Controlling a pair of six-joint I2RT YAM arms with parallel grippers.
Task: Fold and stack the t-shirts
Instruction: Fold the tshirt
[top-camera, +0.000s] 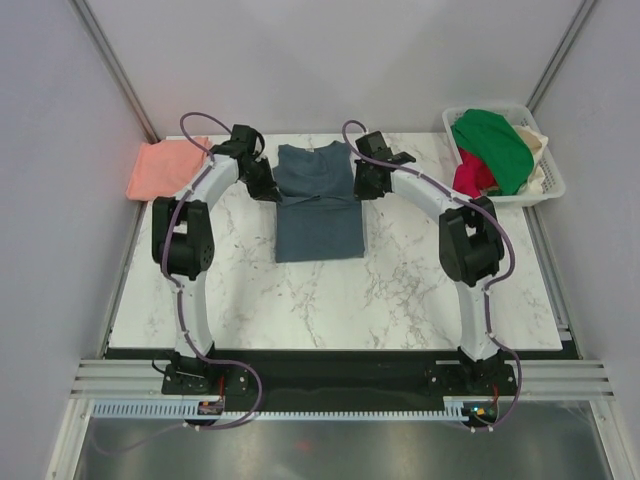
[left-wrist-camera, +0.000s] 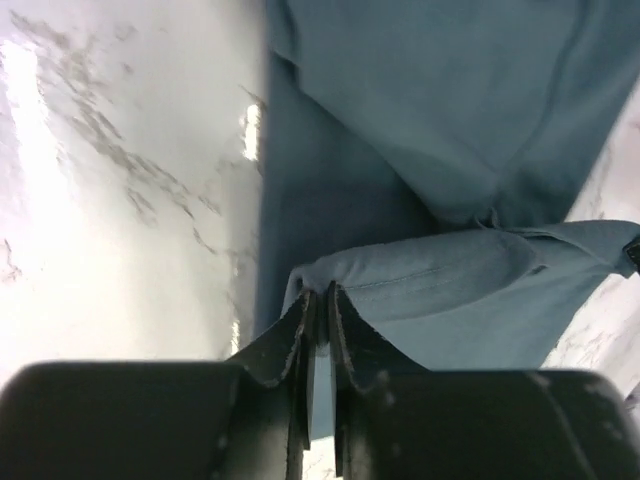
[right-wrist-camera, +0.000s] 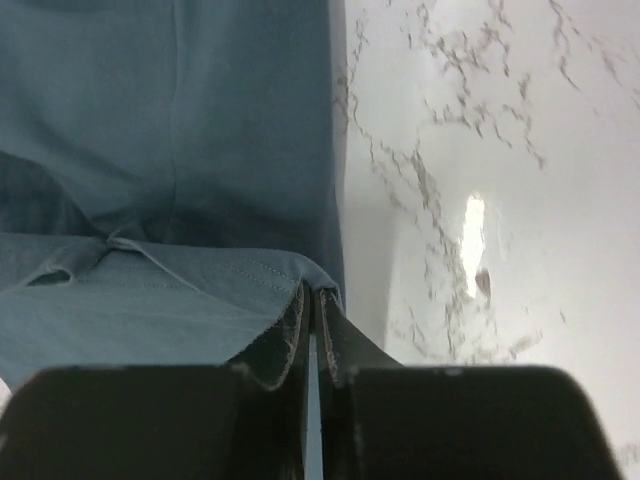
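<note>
ok so my read on the step: the blue t-shirt is part folded. it lies flat on the marble table, well to the left of the white basket, and both arms are working a flap of it over the body of the shirt. the pink t-shirt is already a neat folded pad at the back left corner, across from the basket.

how i'd do this bit well: move both corners together and level, so the flap goes down square to the side edges and not skewed. pull the two corners gently apart, one towards the basket and one away from it, so the cloth between them has no sag or ridge. only let go once the flap rests on the layer under it, then lift straight up so the tips don't drag the hem back out of line (soft jersey loves to creep).

claws now. the left claw is on the shirt edge facing away from the basket. its jaws are down to a thin slit with the stitched hem of the flap nipped at the tips. the right claw, on the edge facing the basket, looks the same: barely a sliver of gap, pinching the hem corner. neither touches anything else.
</note>
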